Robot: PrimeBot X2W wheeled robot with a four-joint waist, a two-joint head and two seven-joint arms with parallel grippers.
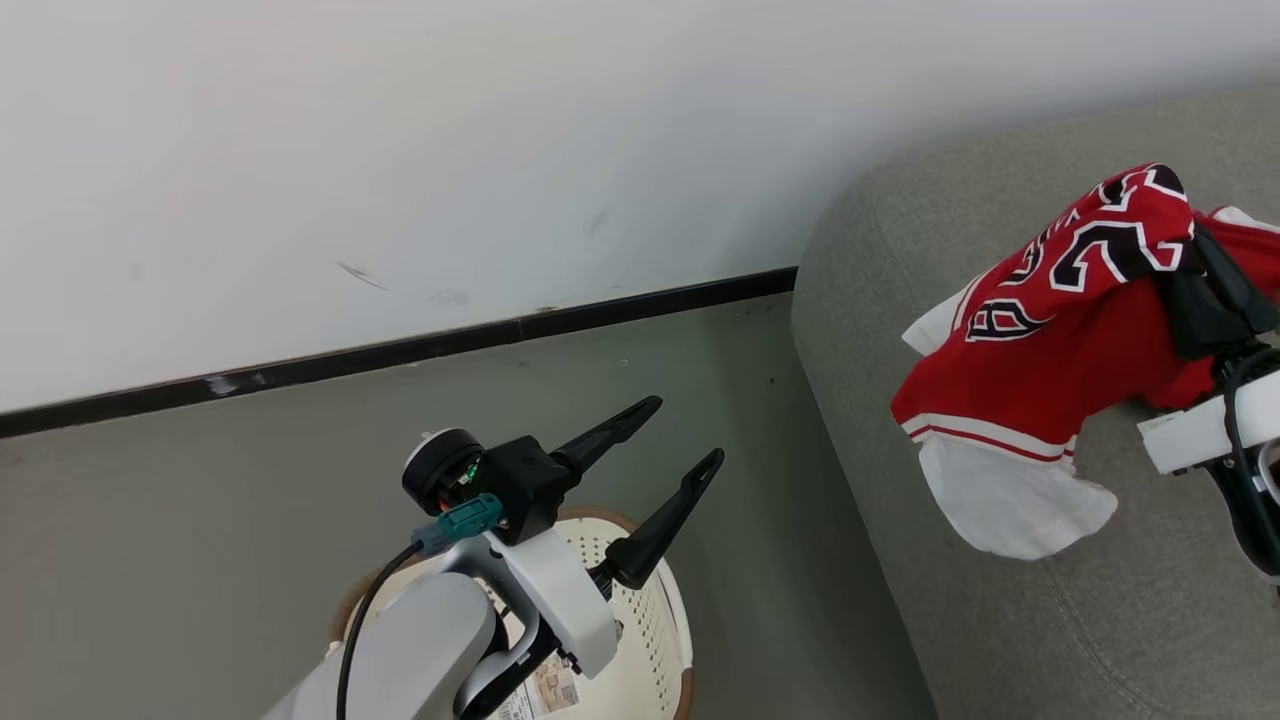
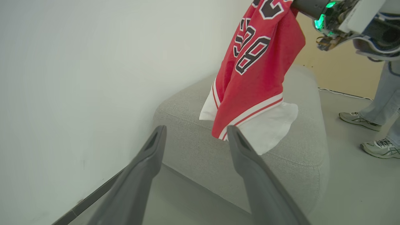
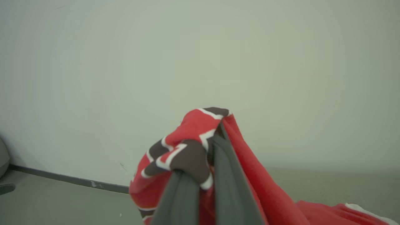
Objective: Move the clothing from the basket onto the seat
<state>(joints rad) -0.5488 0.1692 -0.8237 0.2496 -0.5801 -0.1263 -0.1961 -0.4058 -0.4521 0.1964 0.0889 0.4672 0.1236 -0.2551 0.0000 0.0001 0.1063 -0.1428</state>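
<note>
A red garment of the clothing (image 1: 1040, 340) with white trim and black numerals hangs over the seat (image 1: 880, 300), a light-grey sofa, its white lower edge hanging free above the cushion. My right gripper (image 1: 1200, 255) is shut on the garment's top. In the right wrist view the red fabric (image 3: 193, 128) is bunched around my right gripper (image 3: 215, 140). My left gripper (image 1: 685, 430) stands open and empty above the basket (image 1: 655, 610), a cream perforated tub whose inside is mostly hidden by my arm. In the left wrist view, my left gripper (image 2: 196, 130) points at the hanging garment (image 2: 256, 78) and the seat (image 2: 300, 147).
A white wall (image 1: 400, 150) with a black baseboard (image 1: 400, 350) runs behind the basket and the sofa. Grey floor (image 1: 760, 420) lies between the basket and the sofa. A person's feet (image 2: 379, 147) in pale shoes stand on the floor beyond the sofa's far end.
</note>
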